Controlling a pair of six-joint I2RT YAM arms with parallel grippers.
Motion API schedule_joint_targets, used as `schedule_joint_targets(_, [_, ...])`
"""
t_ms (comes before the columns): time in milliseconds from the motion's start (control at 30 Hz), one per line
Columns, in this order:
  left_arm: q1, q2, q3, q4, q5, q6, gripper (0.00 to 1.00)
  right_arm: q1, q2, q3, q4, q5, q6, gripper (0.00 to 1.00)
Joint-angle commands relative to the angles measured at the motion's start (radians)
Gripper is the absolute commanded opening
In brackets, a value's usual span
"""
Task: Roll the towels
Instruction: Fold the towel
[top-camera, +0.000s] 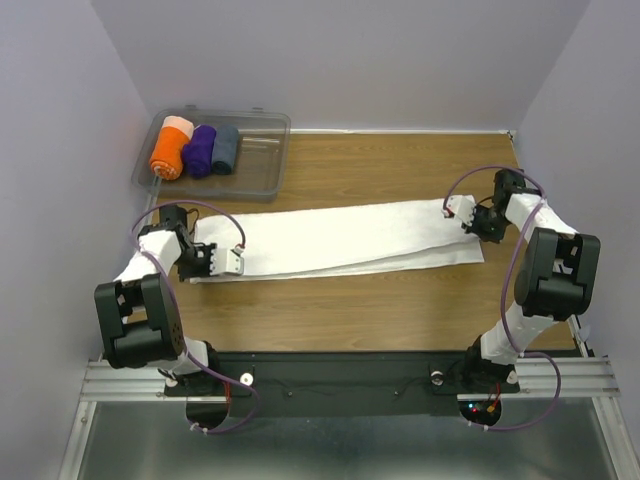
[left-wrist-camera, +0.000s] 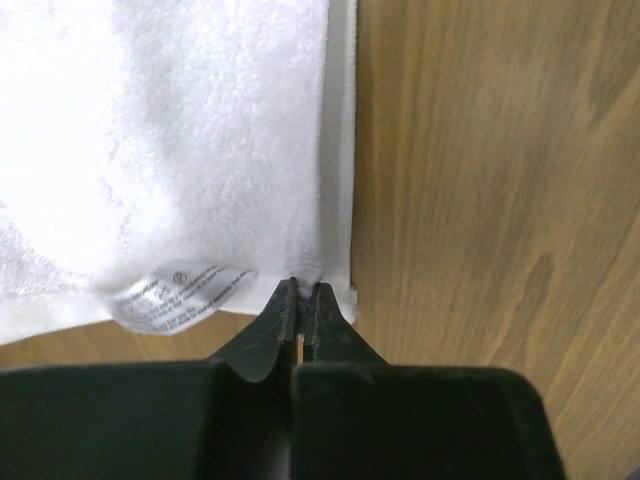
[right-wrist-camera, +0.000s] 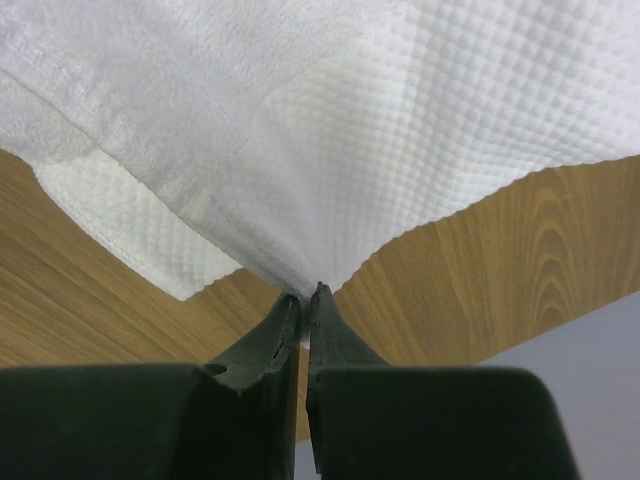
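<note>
From above, the white towel (top-camera: 340, 238) lay stretched left to right across the middle of the wooden worktop (top-camera: 400, 300), doubled lengthwise, with an arm at each end. That view was too coarse to show how either arm held the cloth.

The left wrist camera settled it for the left pincer (left-wrist-camera: 303, 290). Its jaws were pressed together on the hemmed edge at the towel's left end, just beside a small printed care label (left-wrist-camera: 175, 295) that could not be seen from overhead.

The right wrist camera showed the right pincer (right-wrist-camera: 305, 295) clamped on the towel's right end. The waffle-textured cloth was drawn to a point at the tips, and a second layer peeked out below.

Only the overhead view took in the clear bin (top-camera: 262, 180) at the far left. It held an orange roll (top-camera: 170, 150), a purple roll (top-camera: 201, 150) and a grey-blue roll (top-camera: 226, 148), side by side.
</note>
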Motion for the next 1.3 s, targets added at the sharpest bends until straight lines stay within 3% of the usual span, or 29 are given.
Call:
schedule_joint_targets(0, [0.013,-0.011,0.096,-0.038,0.03,-0.031,0.0,0.005,0.004,0.068,0.01,0.015,0.026,0.01])
schedule_joint_targets(233, [0.058,-0.021,0.252,-0.105,0.05,-0.04,0.0,0.005,-0.005,0.136,-0.017,-0.02,0.053,0.01])
schedule_joint_targets(567, [0.124,-0.037,0.349,-0.165,0.062,-0.001,0.0,0.005,-0.071,0.175,-0.1,-0.065,0.058,0.01])
schedule_joint_targets(900, [0.188,-0.057,0.349,-0.159,0.124,0.024,0.0,0.005,-0.138,0.188,-0.197,-0.129,0.049,0.01])
schedule_joint_targets(1267, [0.253,-0.044,0.341,-0.154,0.161,0.041,0.0,0.005,-0.183,0.062,-0.218,-0.129,0.032,0.01])
